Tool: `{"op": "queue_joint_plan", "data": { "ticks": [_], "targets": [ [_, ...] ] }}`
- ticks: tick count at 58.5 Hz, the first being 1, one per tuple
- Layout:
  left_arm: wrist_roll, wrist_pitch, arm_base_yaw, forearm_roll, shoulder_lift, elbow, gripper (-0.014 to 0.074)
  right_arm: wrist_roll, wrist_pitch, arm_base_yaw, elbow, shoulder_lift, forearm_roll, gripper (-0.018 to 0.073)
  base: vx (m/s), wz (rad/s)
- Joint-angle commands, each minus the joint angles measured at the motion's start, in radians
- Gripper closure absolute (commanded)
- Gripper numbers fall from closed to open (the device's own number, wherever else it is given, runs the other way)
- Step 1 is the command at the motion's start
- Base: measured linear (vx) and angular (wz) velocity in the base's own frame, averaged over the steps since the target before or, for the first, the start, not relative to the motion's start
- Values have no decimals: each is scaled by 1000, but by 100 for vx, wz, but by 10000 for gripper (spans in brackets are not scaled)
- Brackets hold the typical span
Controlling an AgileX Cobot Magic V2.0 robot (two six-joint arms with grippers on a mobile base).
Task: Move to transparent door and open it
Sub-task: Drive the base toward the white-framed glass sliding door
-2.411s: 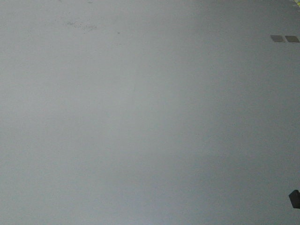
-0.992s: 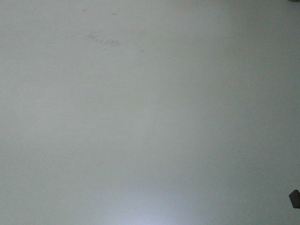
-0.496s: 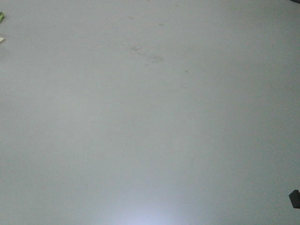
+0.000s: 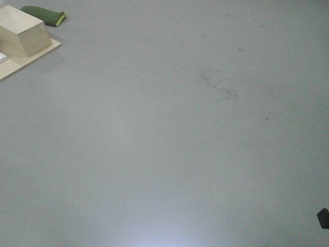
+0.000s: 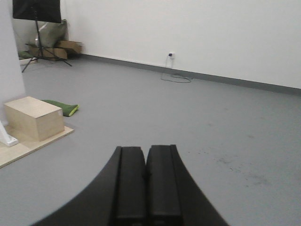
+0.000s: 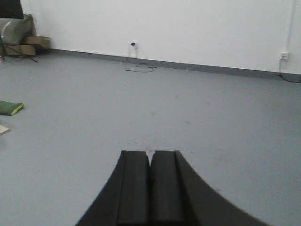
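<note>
Here, two pairs of jaws pressed together, empty; one wooden box (image 4: pixel 20 33), one green cushion (image 4: pixel 43 15).

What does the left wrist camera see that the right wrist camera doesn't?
Only the left wrist view shows the wooden box. Only the right wrist view shows a second wall socket at the far right. Both show the grey floor, the white wall, the green cushion and a socket with a cable. Each also shows its own gripper, the left gripper or the right gripper, with fingers shut.
</note>
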Motion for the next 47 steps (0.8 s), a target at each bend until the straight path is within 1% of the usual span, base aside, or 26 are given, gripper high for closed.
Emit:
{"op": "queue_joint_plan", "data": {
  "ticks": [1,47],
  "targets": [
    [-8,-84,-4,-2,-13,31,602,-3,-86,-2,15,-15,-10,567,65,53],
    [-8,-84,-4,-2,-13,31,602,-3,-86,-2,15,-15,-10,567,66,54]
  ]
}}
